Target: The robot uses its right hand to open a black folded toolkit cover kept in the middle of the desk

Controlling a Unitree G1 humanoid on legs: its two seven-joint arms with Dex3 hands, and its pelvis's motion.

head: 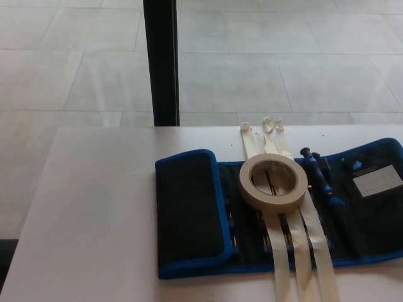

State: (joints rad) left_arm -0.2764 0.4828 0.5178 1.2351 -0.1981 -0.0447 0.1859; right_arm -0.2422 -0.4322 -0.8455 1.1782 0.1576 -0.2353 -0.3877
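Neither hand is in the head view, so you cannot tell whether the fingers of either are spread or pressed together; settle that before you move. The toolkit cover (277, 211) lies near the far edge of the white desk (94, 207), a little toward the side your right hand will come in from. Its right panel lies open, showing a white label (378, 182) and blue-handled tools (321, 176), while the left flap (189, 211) is folded over the left end. A tape roll (242, 189) sits on the centre with pale strips (296, 245) running under it across the kit. Judging from this, the flap is what remains to open: reach past the roll, catch the flap's blue inner edge, and swing it away leftward without dragging the roll or strips.
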